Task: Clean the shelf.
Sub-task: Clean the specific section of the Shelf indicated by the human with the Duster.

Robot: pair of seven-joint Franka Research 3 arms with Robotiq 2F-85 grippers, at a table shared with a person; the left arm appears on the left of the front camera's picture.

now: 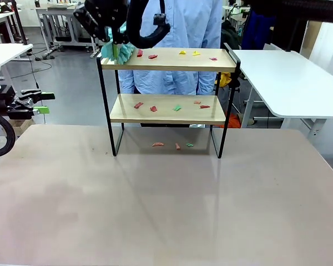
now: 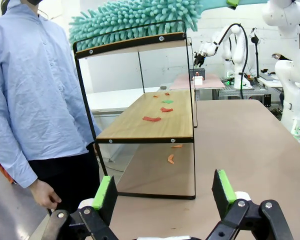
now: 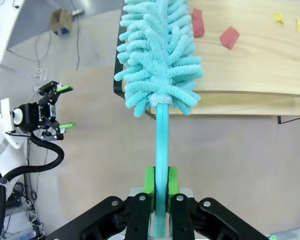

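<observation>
Light wood in a thin black frame: in my front view the shelf (image 1: 169, 108) stands toward the far side of the brownish table (image 1: 166, 210), with a person in a pale blue shirt (image 1: 177, 22) right behind it. Small red, yellow and green scraps (image 1: 154, 108) lie on both boards and on the table under the lower one. My right gripper (image 1: 114, 45) is up at the top board's left end with a teal duster (image 1: 125, 51) touching that corner. My left gripper (image 1: 44, 102) hangs off the table's left edge, well apart from the shelf, its green pads spread.

From the left wrist I see the shelf end-on. The duster's fluffy head rests on the top board, and the person stands just beside the rack. This claw's two fingers are wide apart, with nothing between them.

From the right wrist, the pads are clamped tight on the duster's thin handle. The head lies over the corner of the top board, beside two red scraps, with yellow ones farther along.
</observation>
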